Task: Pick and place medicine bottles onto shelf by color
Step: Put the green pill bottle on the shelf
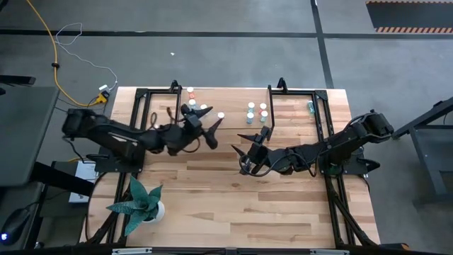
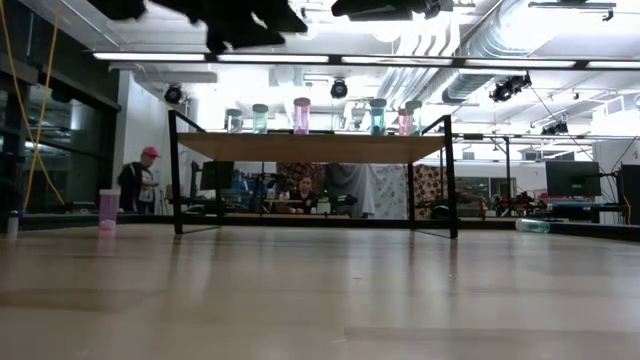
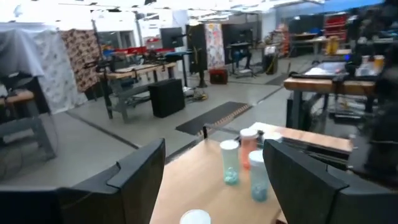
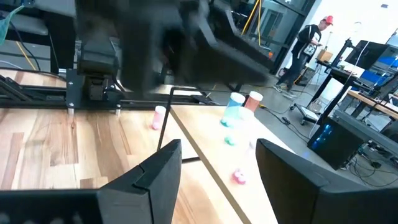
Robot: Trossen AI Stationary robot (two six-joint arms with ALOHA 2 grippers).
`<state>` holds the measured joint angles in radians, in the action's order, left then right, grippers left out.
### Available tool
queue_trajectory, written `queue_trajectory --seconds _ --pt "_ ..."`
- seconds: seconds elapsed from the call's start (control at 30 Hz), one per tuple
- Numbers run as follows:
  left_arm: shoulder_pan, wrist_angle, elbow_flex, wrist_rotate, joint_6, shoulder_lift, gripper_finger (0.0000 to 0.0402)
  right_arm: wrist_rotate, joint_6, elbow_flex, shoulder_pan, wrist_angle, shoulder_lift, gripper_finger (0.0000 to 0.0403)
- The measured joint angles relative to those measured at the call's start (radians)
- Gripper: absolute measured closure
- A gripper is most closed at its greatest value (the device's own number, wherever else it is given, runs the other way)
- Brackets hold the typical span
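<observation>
The shelf (image 2: 310, 147) stands at the table's far side, and several medicine bottles stand upright on its top: some teal (image 2: 260, 118), the others pink or red-orange. From above they show as white caps (image 1: 251, 106). A pink bottle (image 2: 108, 210) stands on the table at the left. My left gripper (image 1: 214, 133) hangs open above the table before the shelf, beside one white-capped bottle (image 1: 221, 115). In its wrist view, teal and red-orange bottles (image 3: 230, 162) stand beyond its open fingers (image 3: 217, 186). My right gripper (image 1: 241, 144) hovers open and empty (image 4: 217, 180).
A teal bottle (image 1: 310, 106) lies on its side at the far right of the table. A white pot with a green plant (image 1: 141, 202) stands at the near left. The shelf's black legs (image 2: 176, 170) stand on the table. A person (image 2: 137, 180) is in the room behind.
</observation>
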<state>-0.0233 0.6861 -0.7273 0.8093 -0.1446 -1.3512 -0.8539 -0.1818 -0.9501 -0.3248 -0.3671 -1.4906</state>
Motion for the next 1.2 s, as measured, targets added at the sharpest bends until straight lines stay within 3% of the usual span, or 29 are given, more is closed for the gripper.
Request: queue_trajectory --seconds 0.13,0.27,0.4,0.67,0.83,0.97,1.2 --pt "0.064 -0.165 0.000 -0.002 -0.011 0.135 0.0140 0.000 0.000 0.000 0.000 0.000 0.000 0.0204" --pt "0.128 -0.264 0.032 -0.104 0.027 0.261 0.0141 -0.002 -0.002 0.000 0.000 -0.002 0.000 0.0204" --pt "0.171 -0.253 0.136 -0.225 0.057 0.374 0.0144 -0.010 -0.002 0.000 0.000 -0.006 0.000 0.0204" --pt "0.190 -0.051 0.380 -0.307 0.062 0.608 0.0144 -0.023 0.042 0.000 0.000 -0.007 0.000 0.0204" --pt "0.190 -0.042 0.447 -0.312 0.091 0.687 0.0144 -0.307 0.094 -0.008 -0.001 -0.063 0.034 0.0204" --pt "0.190 -0.045 0.452 -0.323 0.116 0.709 0.0145 -0.493 -0.005 -0.049 0.033 -0.057 0.112 0.0204" --pt "0.190 -0.045 0.452 -0.353 0.116 0.712 0.0145 -0.615 -0.009 -0.084 0.250 0.127 0.284 0.0204"
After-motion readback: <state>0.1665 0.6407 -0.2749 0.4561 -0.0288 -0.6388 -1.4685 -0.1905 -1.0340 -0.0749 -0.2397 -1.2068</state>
